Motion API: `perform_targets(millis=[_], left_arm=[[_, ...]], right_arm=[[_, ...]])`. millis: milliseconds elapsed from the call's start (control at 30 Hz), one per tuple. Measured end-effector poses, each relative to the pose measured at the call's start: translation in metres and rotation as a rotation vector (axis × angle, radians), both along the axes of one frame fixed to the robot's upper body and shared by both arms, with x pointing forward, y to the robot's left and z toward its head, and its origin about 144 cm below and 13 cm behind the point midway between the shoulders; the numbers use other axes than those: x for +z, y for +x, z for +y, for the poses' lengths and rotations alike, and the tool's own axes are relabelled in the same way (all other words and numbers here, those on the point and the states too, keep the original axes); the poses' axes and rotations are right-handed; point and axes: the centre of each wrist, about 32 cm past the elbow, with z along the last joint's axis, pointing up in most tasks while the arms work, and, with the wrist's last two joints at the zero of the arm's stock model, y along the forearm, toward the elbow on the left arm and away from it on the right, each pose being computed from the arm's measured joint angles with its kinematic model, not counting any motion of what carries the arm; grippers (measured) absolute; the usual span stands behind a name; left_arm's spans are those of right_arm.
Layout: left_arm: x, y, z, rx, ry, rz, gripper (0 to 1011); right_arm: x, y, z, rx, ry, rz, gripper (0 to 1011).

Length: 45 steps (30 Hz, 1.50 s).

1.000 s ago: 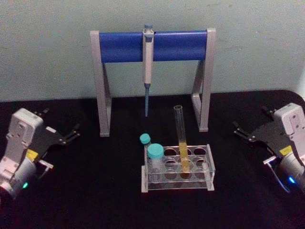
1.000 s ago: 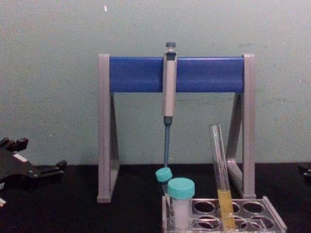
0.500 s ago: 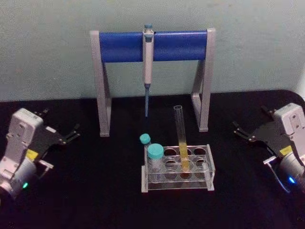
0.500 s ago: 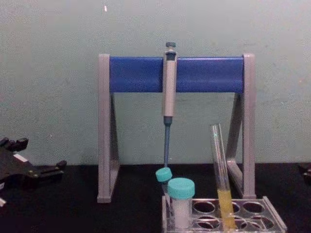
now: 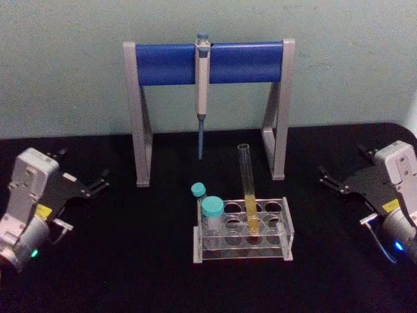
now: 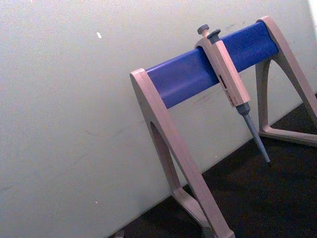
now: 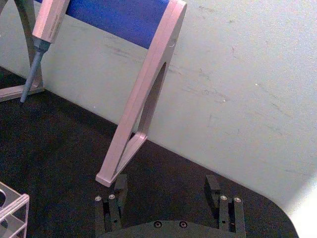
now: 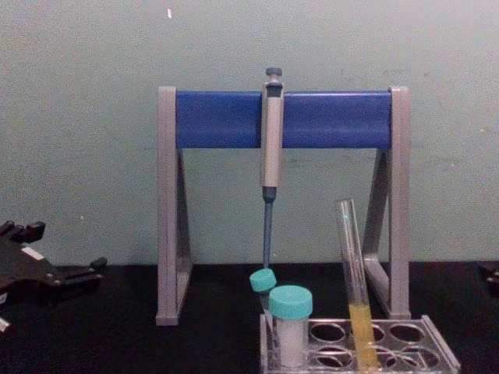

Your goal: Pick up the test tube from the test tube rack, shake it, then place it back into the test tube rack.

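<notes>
Pale green wall behind, black counter in front, and across the last second nothing on it has shifted. The test tube stands uncapped in a middle hole of the test tube rack, leaning slightly, with its yellow-orange liquid settled in the lower part. Two teal-capped tubes sit at the rack's 9 o'clock end. At 12 o'clock from the rack is the grey stand, with the pipette hanging from its blue crossbar.

The left hand waits at 9 o'clock from the rack, well apart from it, fingers spread and holding nothing. The right hand sits at 3 o'clock, equally far off. The right wrist view shows the right hand's fingers set wide with only bare counter between them.

With both arms as they were a second ago, the pick-up seems not yet begun. The whole task remains: reach, grasp, shake and return.
</notes>
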Motion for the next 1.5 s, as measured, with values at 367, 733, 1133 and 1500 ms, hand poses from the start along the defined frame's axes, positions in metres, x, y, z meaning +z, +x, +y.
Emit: perform_targets(millis=[367,733,1133,1500], left_arm=[[0.000,0.000,0.000,0.000,0.000,0.000,1009],[0.000,0.000,0.000,0.000,0.000,0.000,1009],[0.000,0.000,0.000,0.000,0.000,0.000,1010],[0.000,0.000,0.000,0.000,0.000,0.000,1010]], right_arm=[[0.000,0.000,0.000,0.000,0.000,0.000,1000],[0.001,-0.002,0.000,0.011,0.005,-0.001,1000],[0.011,-0.012,0.006,0.093,0.063,0.019,1000],[0.022,-0.016,0.011,0.243,0.212,0.098,1000]])
